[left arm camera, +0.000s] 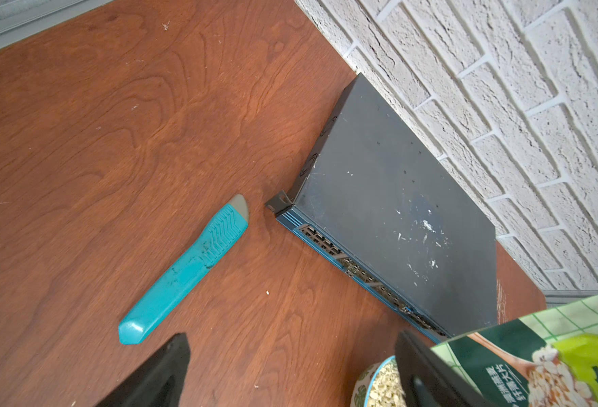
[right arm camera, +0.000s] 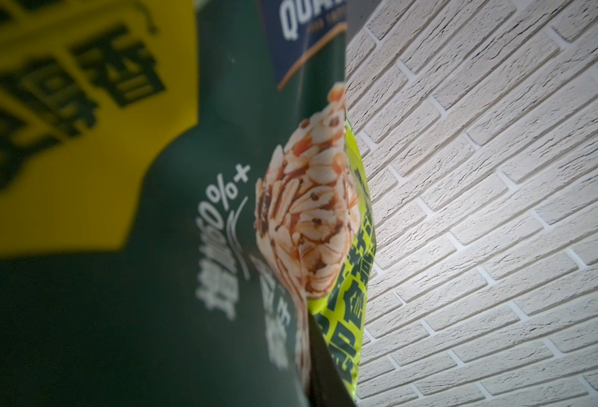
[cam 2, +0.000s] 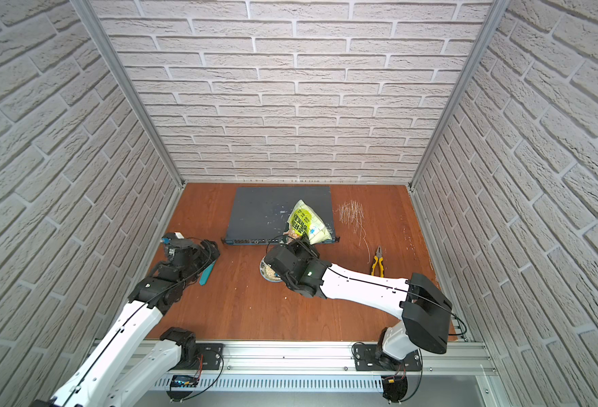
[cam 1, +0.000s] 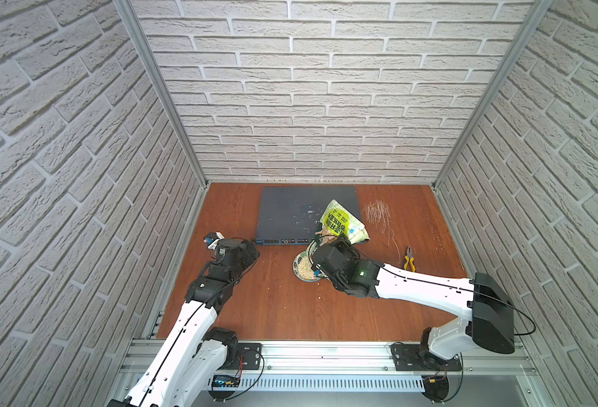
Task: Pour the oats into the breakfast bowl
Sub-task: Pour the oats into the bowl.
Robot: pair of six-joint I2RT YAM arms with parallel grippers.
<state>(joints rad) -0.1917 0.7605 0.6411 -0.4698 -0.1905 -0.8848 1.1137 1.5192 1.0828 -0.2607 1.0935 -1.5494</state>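
Oat pouch: fills the right wrist view, blurred by closeness. In both top views it hangs upended, sealed base up toward the back wall and mouth down over the breakfast bowl.
Right gripper: mostly hidden under its own wrist in the top views. One dark finger lies against the film, and the lifted pouch shows it is pinching the pouch near the mouth.
Breakfast bowl: on the table just in front of the network switch, half covered by the right wrist.
Oats: a beige heap already reaches close to the rim, so the pour looks well along.
Left gripper: fingers spread wide with nothing between them, held above the table near the teal knife and well apart from the bowl.
Risk, overflow: more tipping likely sends flakes over the rim, since little room looks left.
Risk, missed stream: the mouth is hidden, so I cannot tell whether it is centred. Several stray flakes lie on the wood.
Risk, slip: crinkly film in a narrow pinch may slide as the load shifts.
Risk, bowl shove: nothing braces the bowl, and the wrist or pouch could nudge it.
Risk, switch: spilled flakes could land in its front ports.
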